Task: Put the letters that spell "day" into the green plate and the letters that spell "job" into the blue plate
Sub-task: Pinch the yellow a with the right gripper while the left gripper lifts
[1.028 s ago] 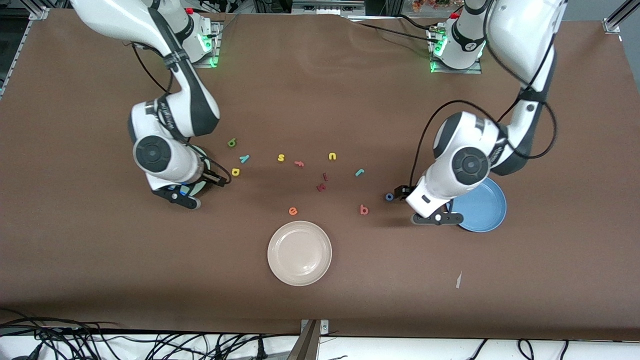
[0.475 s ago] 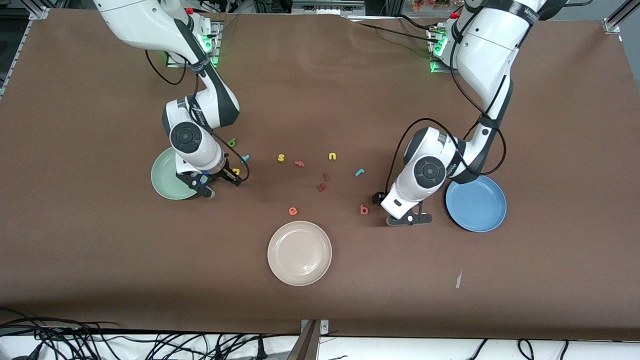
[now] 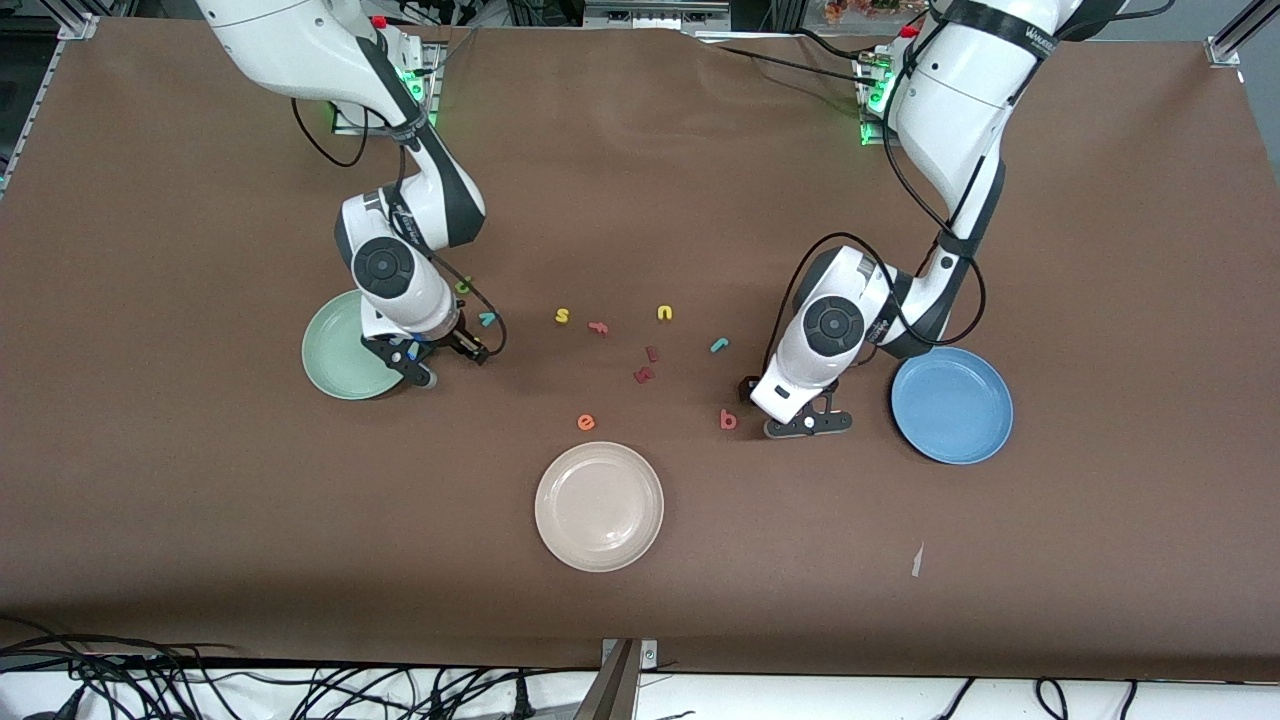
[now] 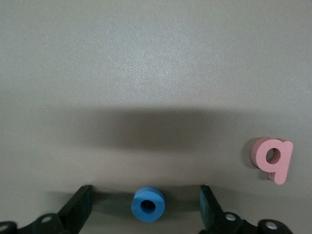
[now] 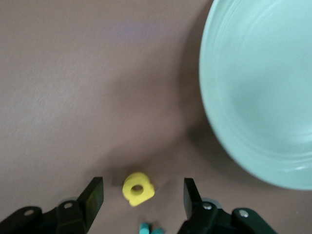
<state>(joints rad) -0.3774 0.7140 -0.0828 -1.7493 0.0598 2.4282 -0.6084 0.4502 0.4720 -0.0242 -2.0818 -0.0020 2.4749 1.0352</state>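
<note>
Brown table under both your arms. Green plate just beside your right gripper; blue plate near your left gripper, not touching. Right gripper low over table, fingers spread, yellow a between them, unpinched; teal y just beside, d near. Left gripper low, fingers spread wide, blue o between them, untouched. Pink b lies beside left gripper; teal j near it.
</note>
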